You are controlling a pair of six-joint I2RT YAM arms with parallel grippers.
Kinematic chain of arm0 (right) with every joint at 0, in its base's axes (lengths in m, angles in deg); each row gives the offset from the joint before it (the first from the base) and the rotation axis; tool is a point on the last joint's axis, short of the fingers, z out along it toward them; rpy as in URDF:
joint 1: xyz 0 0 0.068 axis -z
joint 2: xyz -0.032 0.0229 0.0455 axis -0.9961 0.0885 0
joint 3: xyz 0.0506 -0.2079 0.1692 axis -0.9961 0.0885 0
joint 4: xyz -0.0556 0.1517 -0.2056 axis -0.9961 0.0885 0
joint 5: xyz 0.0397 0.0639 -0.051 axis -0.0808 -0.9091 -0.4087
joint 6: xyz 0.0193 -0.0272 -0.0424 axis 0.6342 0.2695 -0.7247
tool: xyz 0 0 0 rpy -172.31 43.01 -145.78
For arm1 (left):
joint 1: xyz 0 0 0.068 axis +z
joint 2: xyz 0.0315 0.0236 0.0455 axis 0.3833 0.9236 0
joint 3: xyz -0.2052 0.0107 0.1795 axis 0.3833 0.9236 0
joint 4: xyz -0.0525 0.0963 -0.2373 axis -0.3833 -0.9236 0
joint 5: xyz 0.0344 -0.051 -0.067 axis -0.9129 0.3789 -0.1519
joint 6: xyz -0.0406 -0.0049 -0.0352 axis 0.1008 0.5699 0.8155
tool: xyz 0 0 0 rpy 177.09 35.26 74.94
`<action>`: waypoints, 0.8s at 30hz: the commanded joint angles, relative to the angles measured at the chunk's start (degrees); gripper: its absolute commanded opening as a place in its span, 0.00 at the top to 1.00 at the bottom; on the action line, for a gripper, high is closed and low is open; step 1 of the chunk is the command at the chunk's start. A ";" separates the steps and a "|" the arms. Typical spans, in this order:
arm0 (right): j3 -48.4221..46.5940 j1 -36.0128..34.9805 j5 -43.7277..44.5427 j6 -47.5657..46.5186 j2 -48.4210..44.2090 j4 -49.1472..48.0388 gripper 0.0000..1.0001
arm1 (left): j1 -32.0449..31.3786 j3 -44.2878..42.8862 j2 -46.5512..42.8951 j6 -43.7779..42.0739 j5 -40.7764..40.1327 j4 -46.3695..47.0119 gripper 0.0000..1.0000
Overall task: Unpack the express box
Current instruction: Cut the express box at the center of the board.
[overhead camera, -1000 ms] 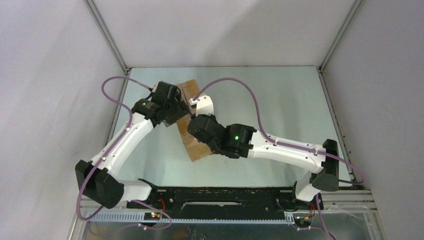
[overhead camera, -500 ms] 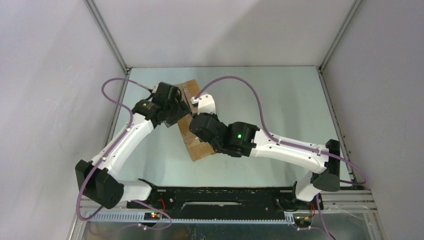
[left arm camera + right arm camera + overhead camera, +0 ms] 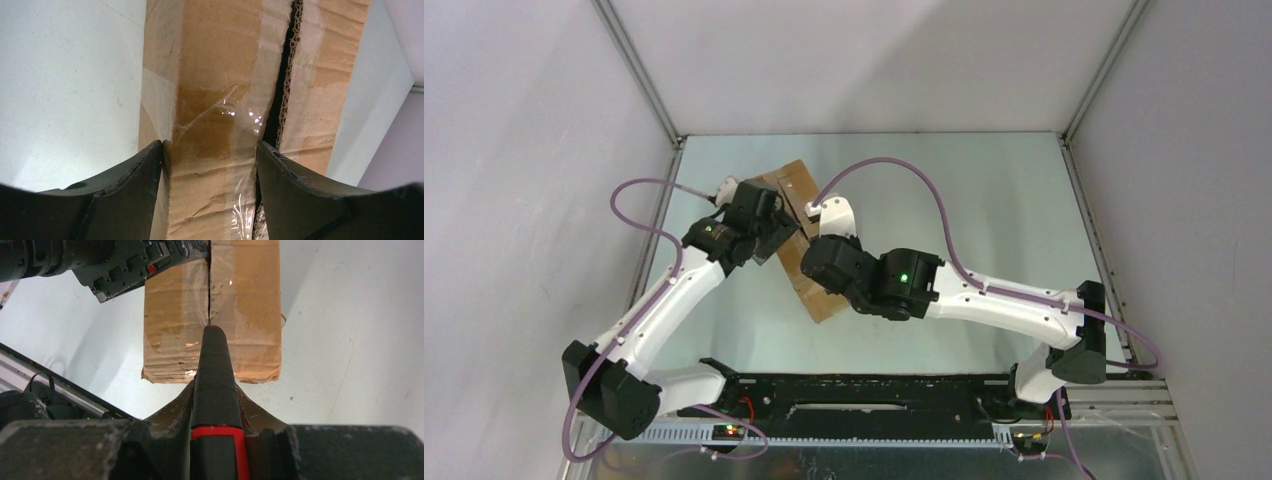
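The right gripper (image 3: pixel 216 392) is clamped on a black knife (image 3: pixel 214 355), its tip at the box's (image 3: pixel 247 310) taped seam (image 3: pixel 209 290). The left gripper (image 3: pixel 210 150) pinches one top flap (image 3: pixel 215 75) and has drawn slightly nearer since a second ago. Only its wrist view shows the seam gaping. The box lies left of centre on the table (image 3: pixel 984 200).

Left arm (image 3: pixel 674 290) stretched forward; left gripper (image 3: pixel 210 147) pinching express box (image 3: pixel 215 75) flap, one finger each side. Right arm (image 3: pixel 1004 300) swung across leftward; right gripper (image 3: pixel 214 395) clamped around black red-banded tool (image 3: pixel 212 355), which juts ahead past fingertips.
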 commanded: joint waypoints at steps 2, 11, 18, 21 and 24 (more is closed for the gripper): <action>1.73 -0.86 -3.76 3.22 0.95 7.18 1.00 | -1.31 1.70 -1.20 7.67 -8.72 -1.14 0.33; -0.01 -1.59 -0.60 3.19 -2.02 10.15 1.00 | -1.80 1.74 -0.06 10.62 -11.72 -3.56 0.35; -2.52 -2.01 0.99 2.24 -4.57 12.23 1.00 | -1.80 1.78 0.83 11.06 -12.63 -4.31 0.35; -2.65 -2.32 1.08 2.24 -4.58 12.64 1.00 | -1.80 1.69 0.92 11.30 -13.13 -4.55 0.35; -1.68 -2.39 0.28 2.76 -4.31 12.58 1.00 | -1.80 1.69 1.01 11.40 -13.39 -4.69 0.35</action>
